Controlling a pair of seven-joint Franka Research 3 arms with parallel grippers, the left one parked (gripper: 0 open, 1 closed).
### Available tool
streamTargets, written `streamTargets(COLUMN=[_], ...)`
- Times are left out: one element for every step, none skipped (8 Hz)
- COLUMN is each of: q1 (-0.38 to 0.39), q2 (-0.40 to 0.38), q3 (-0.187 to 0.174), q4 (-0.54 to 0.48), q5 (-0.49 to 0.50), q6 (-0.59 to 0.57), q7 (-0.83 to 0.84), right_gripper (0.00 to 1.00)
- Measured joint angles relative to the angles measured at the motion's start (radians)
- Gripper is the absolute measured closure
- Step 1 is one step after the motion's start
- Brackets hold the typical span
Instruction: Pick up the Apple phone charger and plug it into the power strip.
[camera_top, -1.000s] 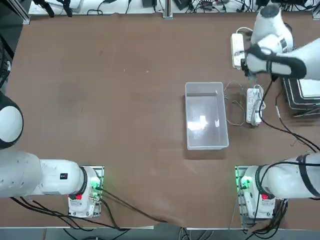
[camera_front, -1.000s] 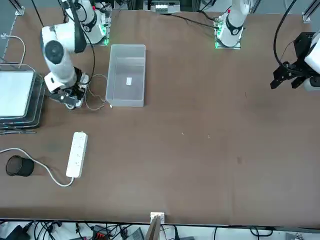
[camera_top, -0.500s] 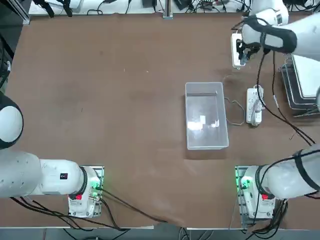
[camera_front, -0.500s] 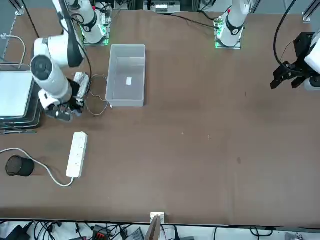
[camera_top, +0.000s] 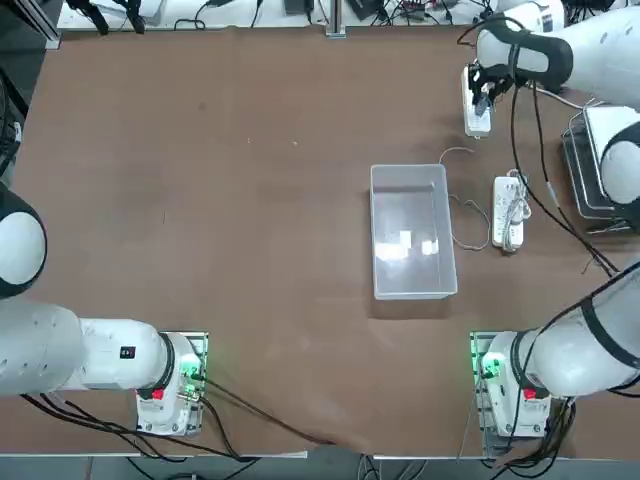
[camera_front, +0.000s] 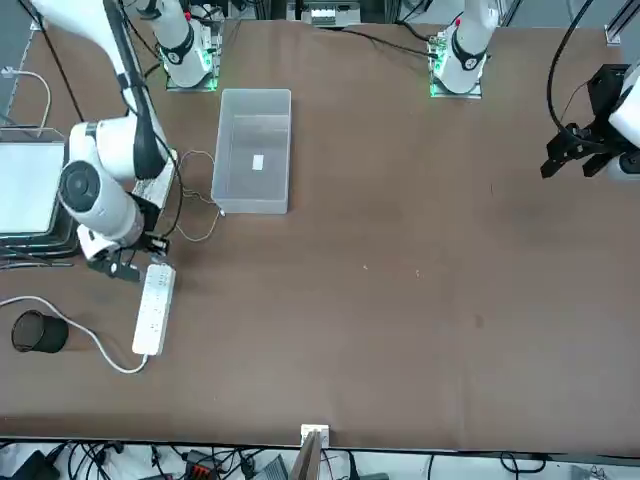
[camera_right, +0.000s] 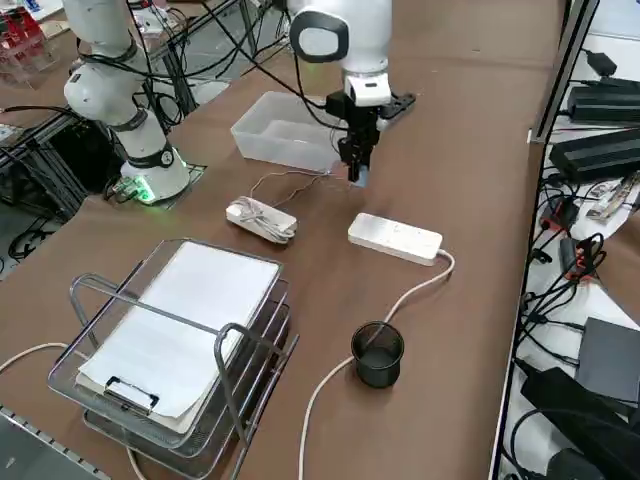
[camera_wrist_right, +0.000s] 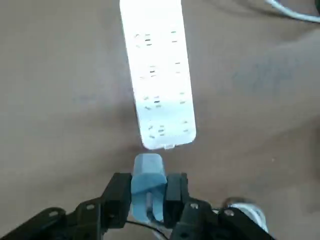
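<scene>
Claw (camera_wrist_right: 148, 200) clamped around charger (camera_wrist_right: 148, 181), above power strip (camera_wrist_right: 157, 75) end

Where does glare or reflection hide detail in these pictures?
Right wrist view: glare washes out the far end of the long white power strip, hiding its sockets there; the right gripper, shut on the small light blue cube-shaped charger, hangs just short of its near end. Top view: bright lamp reflections sit on the floor of the clear plastic bin.
</scene>
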Motion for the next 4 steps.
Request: streamTargets(q1=[-0.008, -0.015, -0.021, -0.022], q2=[0.016, 0.032, 0.047, 0.06], q3=[0.0, 0.0, -0.001, 0.0], q4=[0.011, 0.018, 0.023, 0.024], q5=[0.0, 0.001, 0.001, 0.001], q6=[0.0, 0.0, 0.005, 0.019], q7=[-0.005, -0.009, -0.012, -0.013], right_gripper=[0.63, 0.63, 0.63, 0.63])
